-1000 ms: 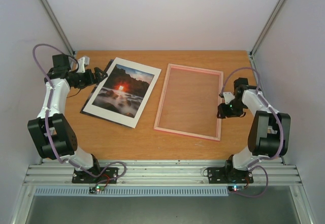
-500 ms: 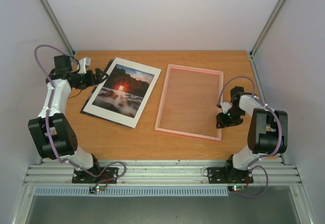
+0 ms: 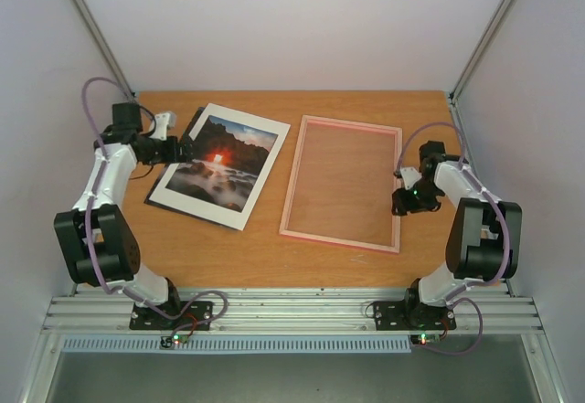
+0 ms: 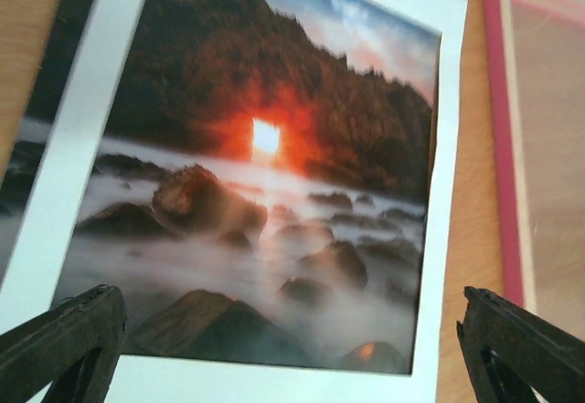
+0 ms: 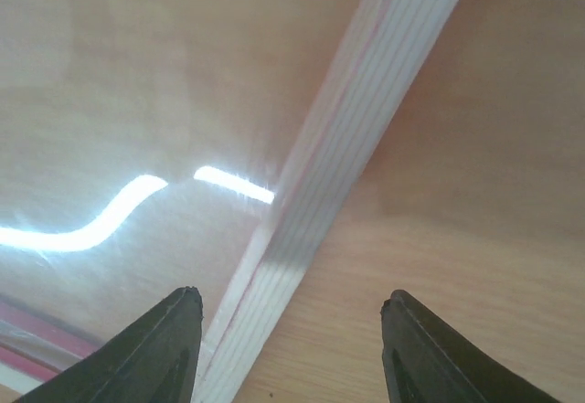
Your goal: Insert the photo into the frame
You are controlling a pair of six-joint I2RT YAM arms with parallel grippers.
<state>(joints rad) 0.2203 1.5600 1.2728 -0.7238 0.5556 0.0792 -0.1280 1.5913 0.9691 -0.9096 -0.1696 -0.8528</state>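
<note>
Pickup stage: left gripper (image 3: 186,147), jaws spread, hovers at the photo (image 3: 219,165) (flat on the table (image 3: 228,248), left of the frame (image 3: 291,179)). Right gripper (image 3: 400,198), jaws also parted, straddles the frame's right edge. Next move likely demands pinching the photo's thin edge.

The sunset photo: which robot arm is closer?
Left. The left arm has open jaws at the edge of the photo; the right arm has open jaws over the right rail of the frame.
</note>
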